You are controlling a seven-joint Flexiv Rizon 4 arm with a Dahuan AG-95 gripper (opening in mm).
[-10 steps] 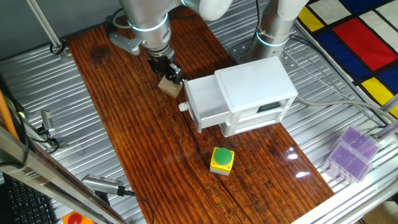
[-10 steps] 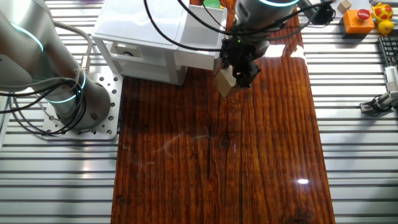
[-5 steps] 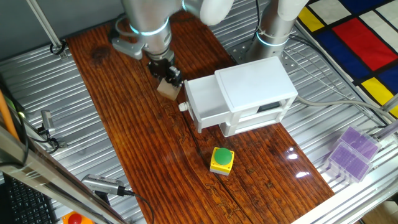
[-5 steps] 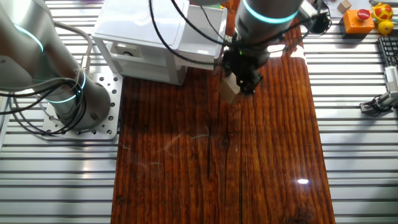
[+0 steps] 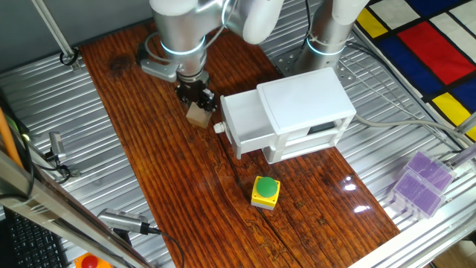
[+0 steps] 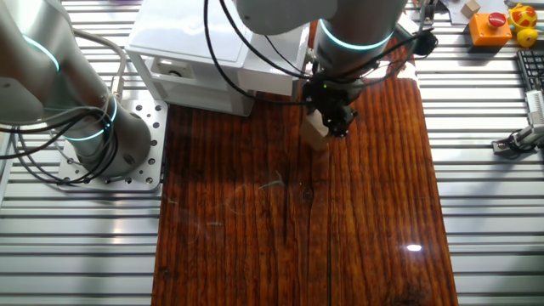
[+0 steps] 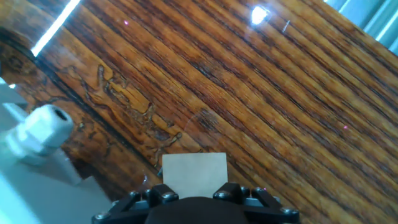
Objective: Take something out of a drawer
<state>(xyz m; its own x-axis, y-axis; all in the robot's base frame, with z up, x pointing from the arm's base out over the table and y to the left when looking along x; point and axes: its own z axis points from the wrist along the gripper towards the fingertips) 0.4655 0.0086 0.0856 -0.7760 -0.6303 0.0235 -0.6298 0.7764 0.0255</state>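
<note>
The arm reaches down over the wooden board point(image 5: 149, 141), wrist pointing almost straight at the surface, and the gripper point(image 5: 198, 100) sits low, just left of the drawer point(image 5: 245, 123). Its black fingers are pinched in on the cube point(image 5: 198, 115), which hangs from the tips, close above the wood; whether it touches the board cannot be told. From the other fixed view the gripper point(image 6: 330, 119) shows the same grasp, the cube point(image 6: 315, 129) tilted a little and poking out toward the cabinet point(image 6: 204, 51). In the hand view the cube point(image 7: 194, 175) fills the gap between the finger bases, a pale flat face looking up at the lens, with grain streaking away beyond it. The knob point(image 7: 43, 126) stands off to the left, apart from the cube. The drawer stands pulled out of the cabinet point(image 5: 309, 104), knob point(image 5: 219, 128) forward. A yellow box point(image 5: 265, 191) with a green button rests on the board in front, well apart. No writing or labels can be read anywhere.
</note>
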